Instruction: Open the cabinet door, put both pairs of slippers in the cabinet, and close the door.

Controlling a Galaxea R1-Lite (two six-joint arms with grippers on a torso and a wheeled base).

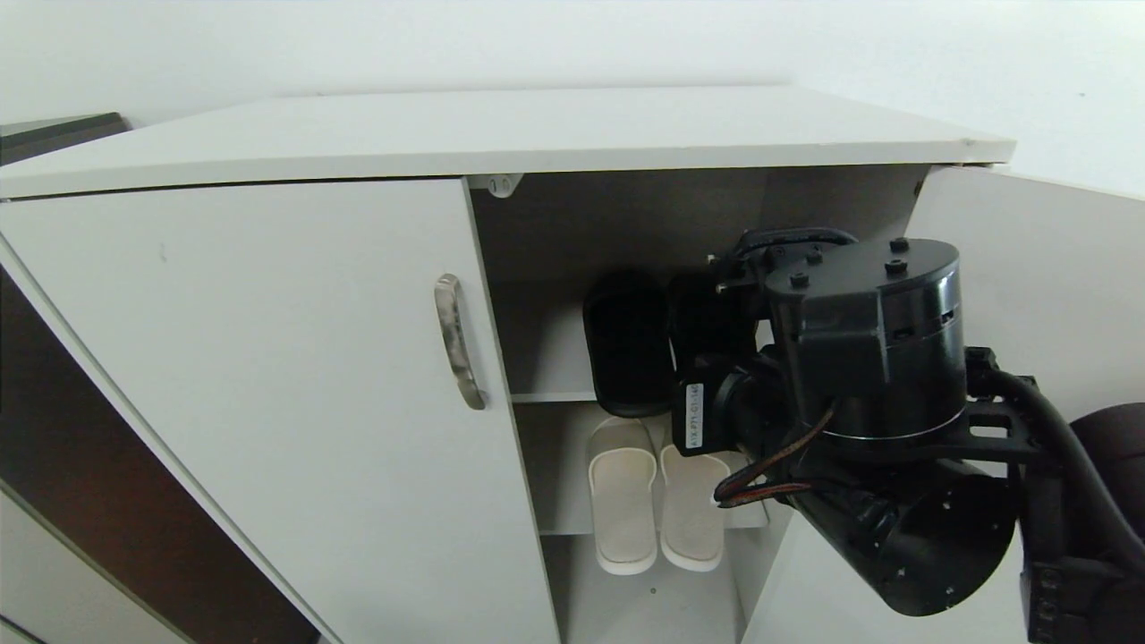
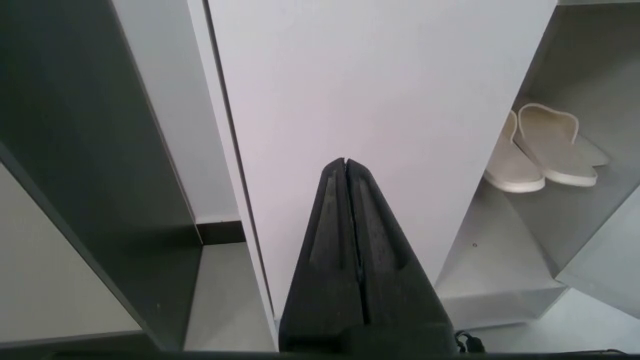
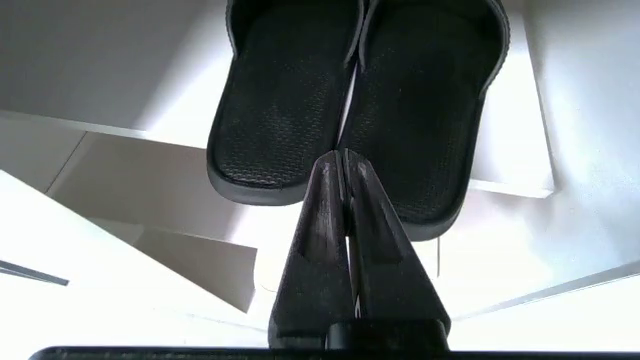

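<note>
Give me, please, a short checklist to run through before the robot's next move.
1. White slippers on lower shelf: ok.
2. Black slippers fully on upper shelf: not ok, their ends overhang its edge.
3. Right jaws shut, holding nothing: ok.
4. Left jaws shut, facing the closed left door: ok.
5. Right door closed: not ok, it stands open.

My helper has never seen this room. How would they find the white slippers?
Find the white cabinet with its right door open. Inside, look just below the black slippers. The white slippers lie there side by side, the only pale pair.
</note>
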